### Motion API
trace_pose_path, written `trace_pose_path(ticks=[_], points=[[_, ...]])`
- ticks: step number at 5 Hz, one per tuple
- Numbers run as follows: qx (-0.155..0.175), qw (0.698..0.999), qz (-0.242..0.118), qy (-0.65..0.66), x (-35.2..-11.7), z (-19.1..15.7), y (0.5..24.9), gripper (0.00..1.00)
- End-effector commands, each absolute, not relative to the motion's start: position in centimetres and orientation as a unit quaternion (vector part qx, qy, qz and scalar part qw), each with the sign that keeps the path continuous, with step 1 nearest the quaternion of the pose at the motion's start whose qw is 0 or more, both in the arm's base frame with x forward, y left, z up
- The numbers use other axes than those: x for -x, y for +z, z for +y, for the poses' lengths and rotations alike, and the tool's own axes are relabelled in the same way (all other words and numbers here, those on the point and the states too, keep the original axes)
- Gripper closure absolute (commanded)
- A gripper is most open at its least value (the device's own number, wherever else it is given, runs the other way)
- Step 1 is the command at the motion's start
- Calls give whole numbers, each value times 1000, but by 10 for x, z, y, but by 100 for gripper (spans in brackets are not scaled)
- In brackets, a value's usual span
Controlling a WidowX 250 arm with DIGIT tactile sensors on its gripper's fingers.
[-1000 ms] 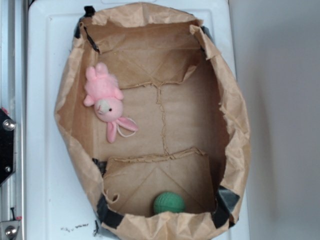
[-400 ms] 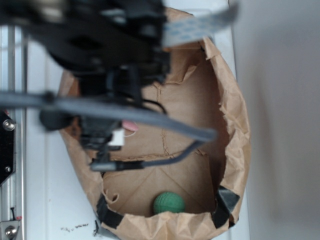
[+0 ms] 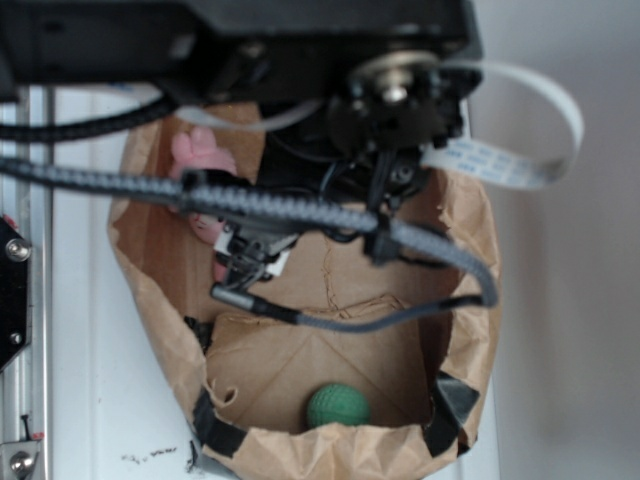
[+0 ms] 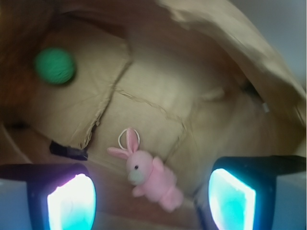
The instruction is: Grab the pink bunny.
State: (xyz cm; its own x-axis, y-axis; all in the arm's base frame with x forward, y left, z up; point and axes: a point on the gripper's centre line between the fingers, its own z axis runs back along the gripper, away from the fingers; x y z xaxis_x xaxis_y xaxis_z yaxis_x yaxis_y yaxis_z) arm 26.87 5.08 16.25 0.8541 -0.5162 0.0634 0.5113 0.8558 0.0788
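Since a second ago, when no arm showed in the exterior view, the arm had swung in over the paper bag [image 3: 470, 250] and, over the last fraction of a second, shifted toward 3 o'clock, covering most of the upper half. The gripper [image 4: 151, 199] hung wide open in the wrist view, its two glowing fingers [image 4: 72, 201] at 7 and 5 o'clock with nothing between them but the target below. The pink bunny [image 4: 151, 177] lay flat on the brown floor of the bag, framed between the fingers and not touched, head toward 10 o'clock and ears pointing up-frame, a thin white loop [image 4: 128, 136] by the ears. That centring suggested the wide stance was meant to straddle the plush on a straight descent. In the exterior view only a bit of pink [image 3: 200, 150] showed at 10 o'clock past the black arm [image 3: 330, 90] and its cables, close to the bag's left wall, so the near finger probably had little room on that side. The green ball [image 3: 338, 405] sat well apart at 6 o'clock near the bottom fold, out of the way. Grasp not yet made; judged as the approach stage.
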Motion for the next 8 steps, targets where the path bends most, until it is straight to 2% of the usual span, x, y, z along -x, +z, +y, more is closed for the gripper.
trace_pose_path(ticks=[1, 4, 5, 7, 8], points=[[-66, 944, -67, -316, -257, 49, 168, 0], [-66, 944, -67, -316, -257, 49, 168, 0], [-68, 914, -73, -393, -247, 53, 147, 0], [-71, 892, -59, -443, -244, 61, 125, 0], [-56, 904, -47, -421, -260, 68, 119, 0]])
